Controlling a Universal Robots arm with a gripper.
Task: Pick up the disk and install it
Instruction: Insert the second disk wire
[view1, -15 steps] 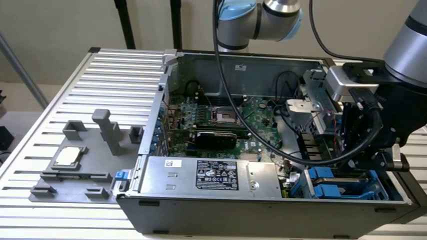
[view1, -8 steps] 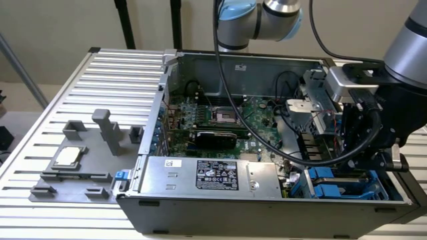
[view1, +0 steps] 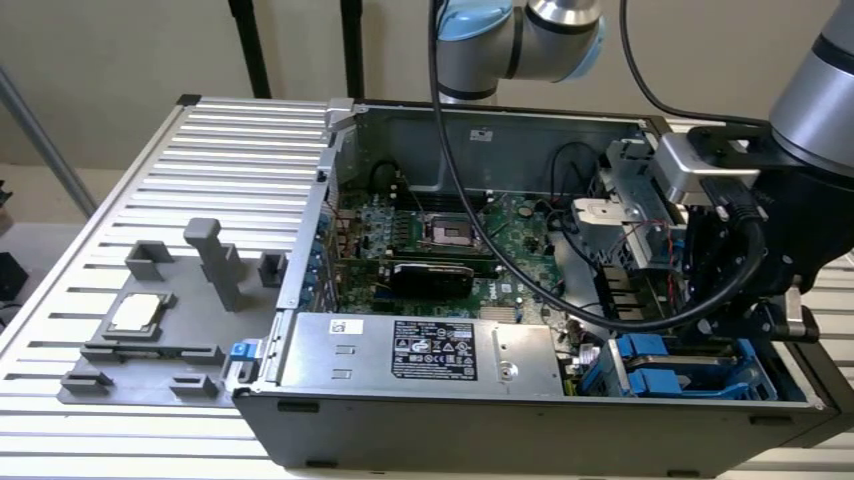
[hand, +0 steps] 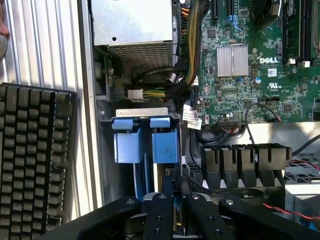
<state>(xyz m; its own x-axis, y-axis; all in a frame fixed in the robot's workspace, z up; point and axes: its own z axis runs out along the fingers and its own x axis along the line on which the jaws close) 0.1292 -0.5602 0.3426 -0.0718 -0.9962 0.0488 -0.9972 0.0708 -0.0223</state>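
Above the blue bay (hand: 145, 145), gripper (hand: 175, 215) pinches the disk (hand: 167, 186); exterior view hides fingertips.

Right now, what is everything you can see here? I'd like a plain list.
table: one, silver slatted metal, under everything
computer case: one, grey, open, on the table
circuit board: one, green, on the case floor
metal box: one, grey with a black label, along the case's near wall
drive frames: two, blue, side by side in the bay at the case corner
holder: one, grey, on the table at the exterior view's left
chip: one, small, silver, lying on the holder
keyboard: one, black, beside the case
robot arm: one, grey and black, reaching into the case
pincer: one, black, just over the blue drive frames
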